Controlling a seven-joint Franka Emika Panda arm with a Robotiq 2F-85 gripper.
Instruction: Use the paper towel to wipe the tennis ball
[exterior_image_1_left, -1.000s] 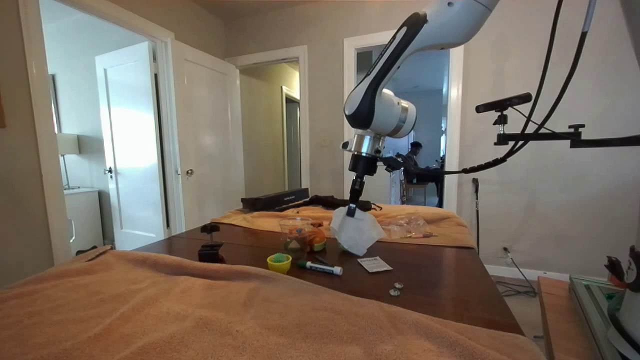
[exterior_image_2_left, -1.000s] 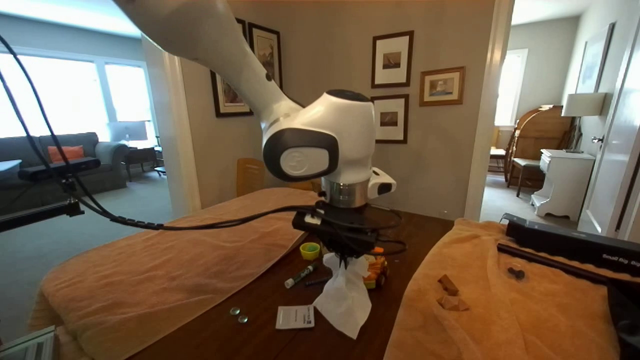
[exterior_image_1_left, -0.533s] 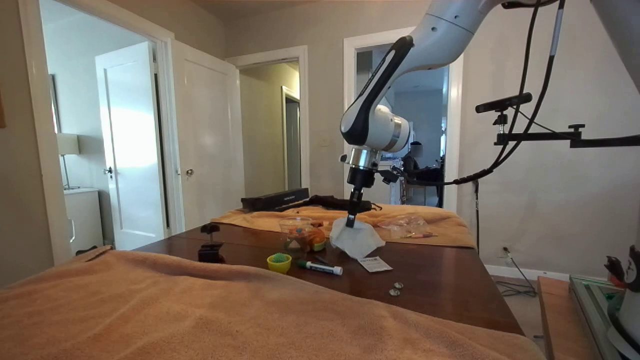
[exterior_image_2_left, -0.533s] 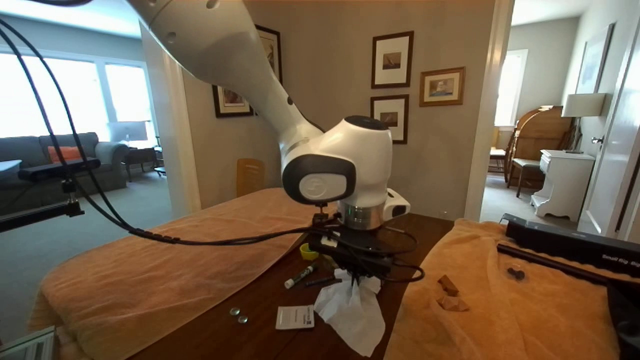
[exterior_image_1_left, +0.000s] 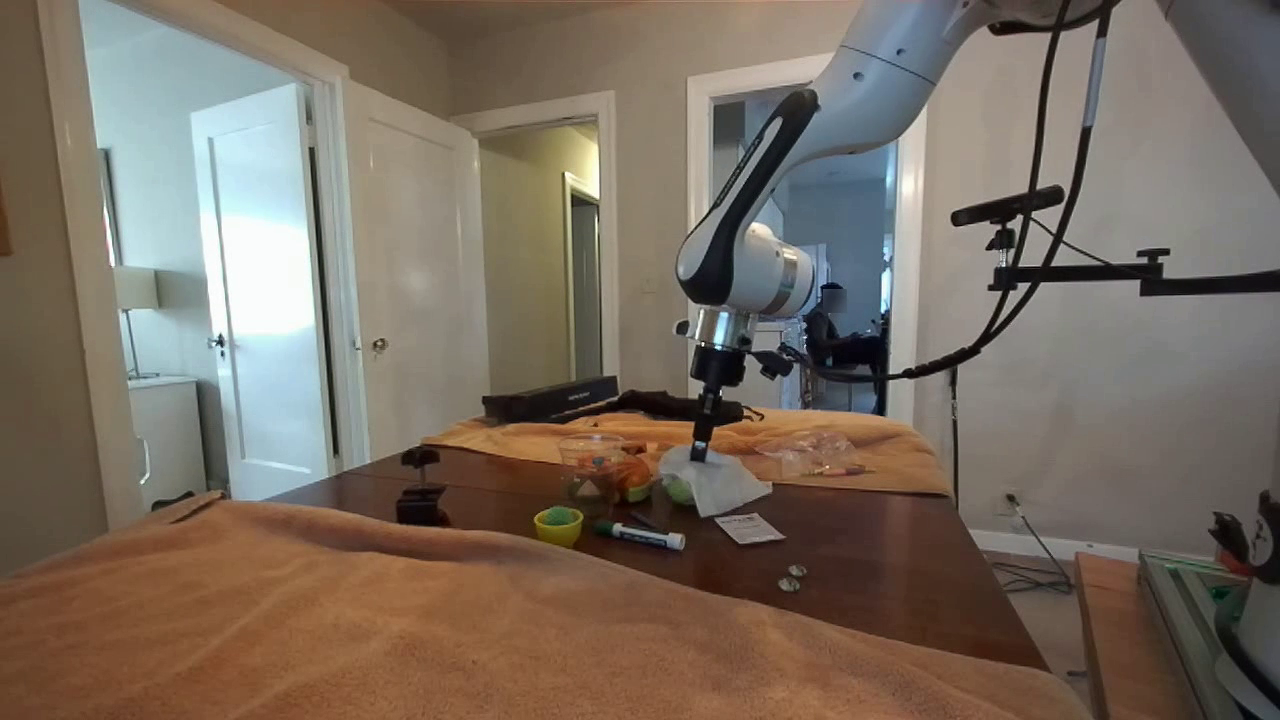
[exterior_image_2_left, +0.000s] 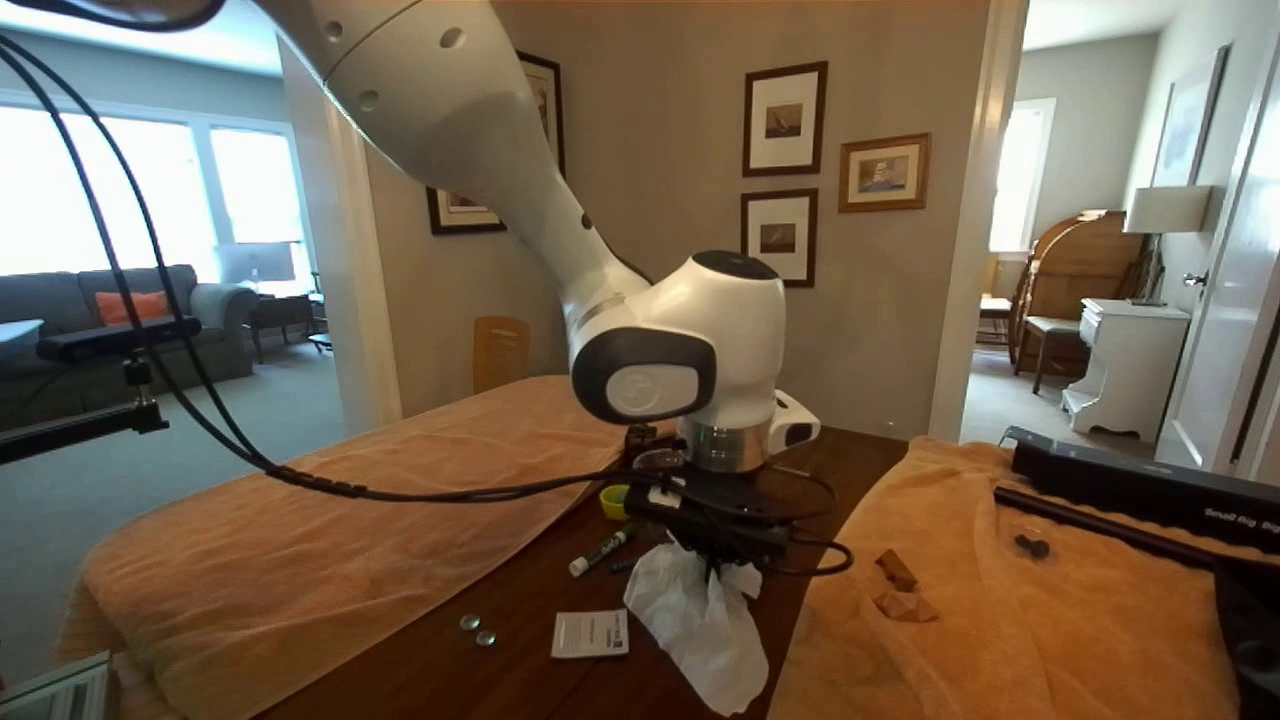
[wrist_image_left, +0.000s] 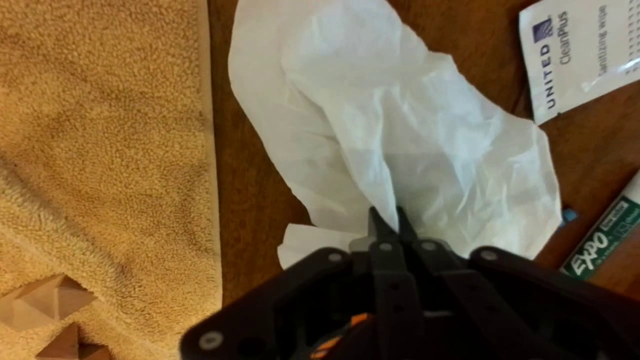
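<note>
The white crumpled paper towel (exterior_image_1_left: 728, 488) hangs from my gripper (exterior_image_1_left: 699, 452) and spreads low over the dark table. It also shows in an exterior view (exterior_image_2_left: 705, 630) and fills the middle of the wrist view (wrist_image_left: 425, 145). My gripper points down and is shut on a fold of the towel, seen between the fingertips in the wrist view (wrist_image_left: 391, 220). The yellow-green tennis ball (exterior_image_1_left: 679, 490) peeks out beside the towel, just below the fingers; the towel covers part of it. In the wrist view the ball is hidden.
Near the towel lie a wipe packet (exterior_image_1_left: 748, 528), a green-and-white marker (exterior_image_1_left: 645, 537) and glass pebbles (exterior_image_1_left: 790, 579). A yellow cup (exterior_image_1_left: 558, 530), a clear container (exterior_image_1_left: 590, 465) and an orange toy truck (exterior_image_1_left: 633, 476) stand beyond. An orange cloth (exterior_image_2_left: 960, 570) covers the table's side.
My gripper has moved down with the towel, mostly in the first half second. The towel has slumped lower and spread on the table, and more of the ball shows at its edge.
</note>
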